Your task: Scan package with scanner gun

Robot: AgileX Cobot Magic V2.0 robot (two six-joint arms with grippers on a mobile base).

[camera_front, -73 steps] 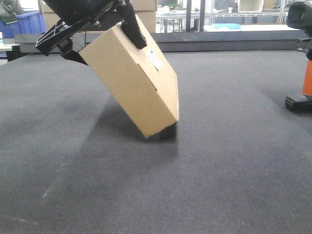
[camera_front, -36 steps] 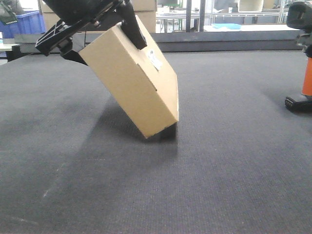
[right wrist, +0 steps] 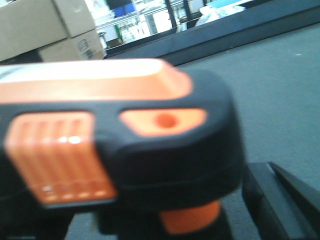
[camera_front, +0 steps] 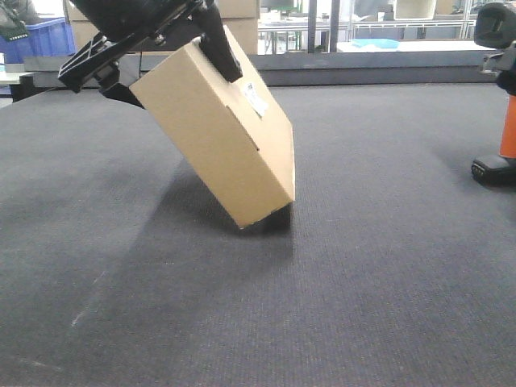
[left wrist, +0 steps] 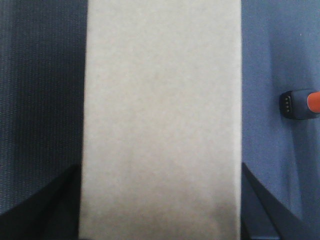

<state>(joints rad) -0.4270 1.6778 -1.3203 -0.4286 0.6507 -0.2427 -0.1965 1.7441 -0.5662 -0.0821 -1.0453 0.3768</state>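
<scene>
The package (camera_front: 222, 137), a tan cardboard box with a small white label (camera_front: 256, 98), hangs tilted with its lower corner at the grey carpet. My left gripper (camera_front: 173, 68) is shut on its upper end, one black finger on each side. In the left wrist view the package (left wrist: 160, 115) fills the middle between the fingers (left wrist: 47, 205). The scanner gun (camera_front: 504, 97) stands upright at the far right, orange handle on a black base. Its black and orange head (right wrist: 120, 135) fills the right wrist view. My right gripper (right wrist: 165, 220) is open around the handle, and one finger (right wrist: 272, 197) shows apart from it.
The surface is dark grey carpet (camera_front: 363, 282). Behind it run a raised ledge (camera_front: 371, 68), shelving, stacked cardboard cartons (right wrist: 40, 30) and a blue bin (camera_front: 44, 36). The scanner's base (left wrist: 299, 103) shows at the right edge of the left wrist view.
</scene>
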